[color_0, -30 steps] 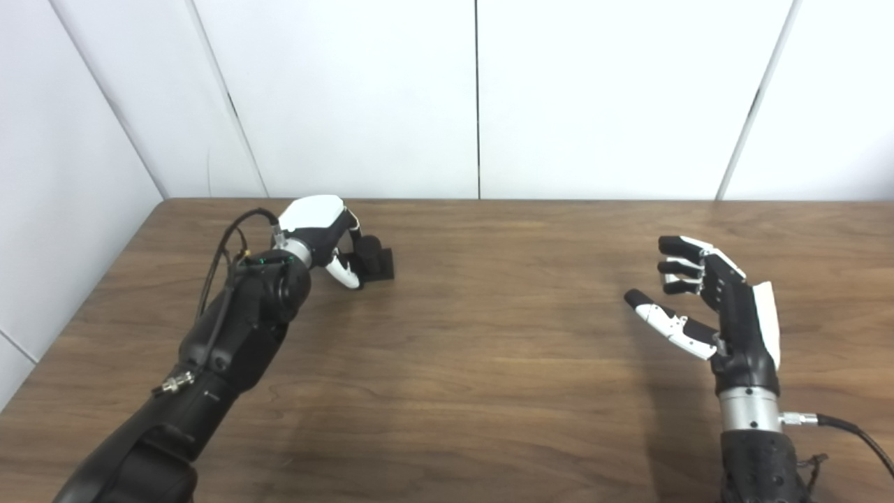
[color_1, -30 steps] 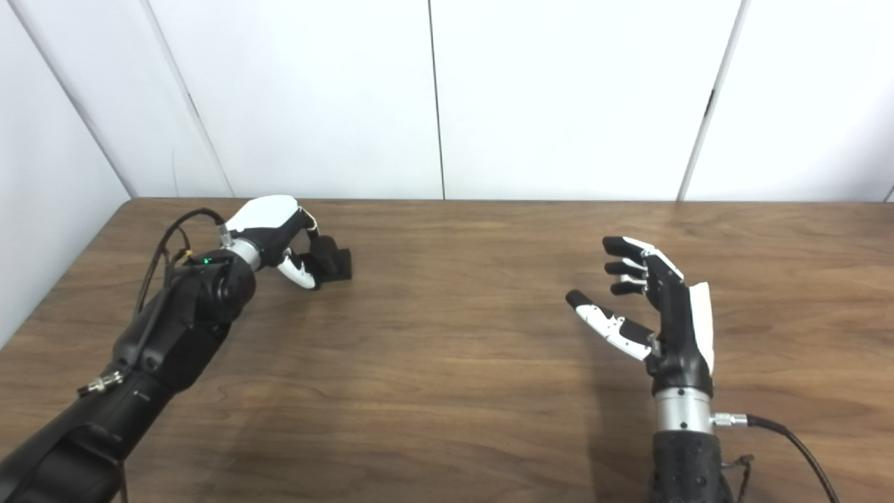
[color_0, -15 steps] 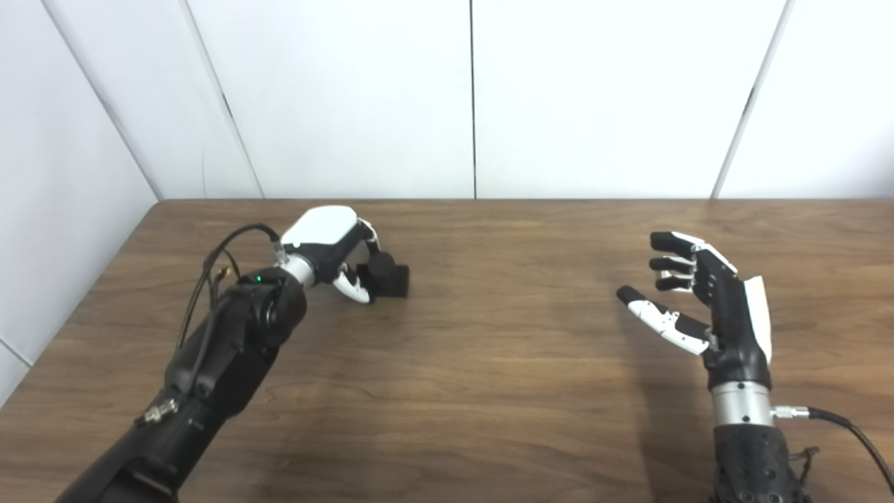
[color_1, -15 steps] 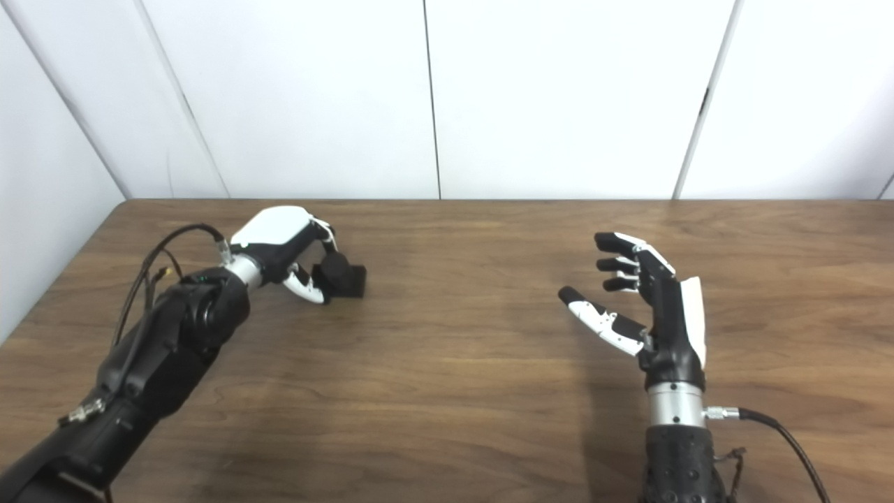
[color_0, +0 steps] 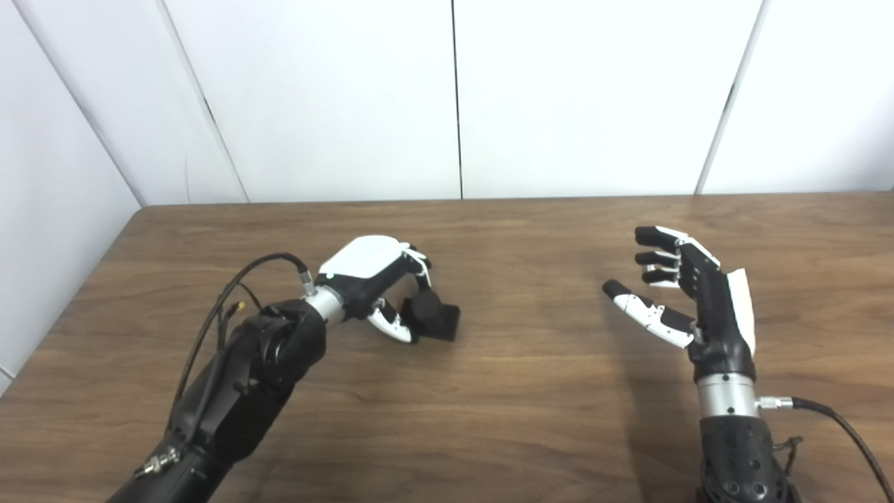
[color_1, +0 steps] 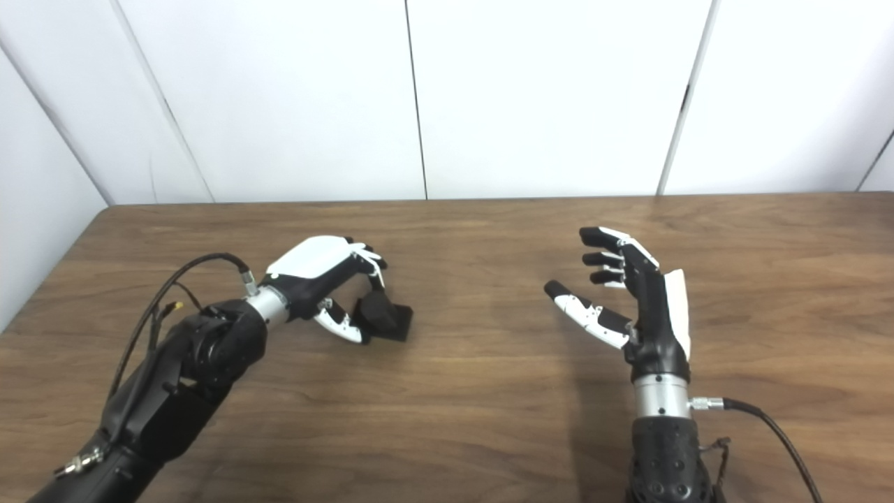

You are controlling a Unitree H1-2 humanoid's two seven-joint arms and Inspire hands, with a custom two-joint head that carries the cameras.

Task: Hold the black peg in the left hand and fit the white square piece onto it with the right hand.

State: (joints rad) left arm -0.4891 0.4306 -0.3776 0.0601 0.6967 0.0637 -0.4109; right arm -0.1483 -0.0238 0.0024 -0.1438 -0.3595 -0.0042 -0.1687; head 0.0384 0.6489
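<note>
My left hand (color_0: pixel 374 279) is shut on the black peg (color_0: pixel 429 318), a short black cylinder on a square black base. The peg's base is at or just above the wooden table (color_0: pixel 489 419), left of centre. The hand and peg also show in the right eye view (color_1: pixel 328 279) (color_1: pixel 384 318). My right hand (color_0: pixel 688 293) is open and empty, fingers spread, palm facing left, raised over the right side of the table. No white square piece is in view.
The table's back edge meets a white panelled wall (color_0: pixel 454 98). A white side wall (color_0: pixel 49 209) borders the table's left edge. A cable (color_0: pixel 838 426) trails from my right wrist.
My left hand has carried the black peg from the far left back of the table toward the centre and nearer to me. The camera has shifted a little. My right hand stays open in place.
</note>
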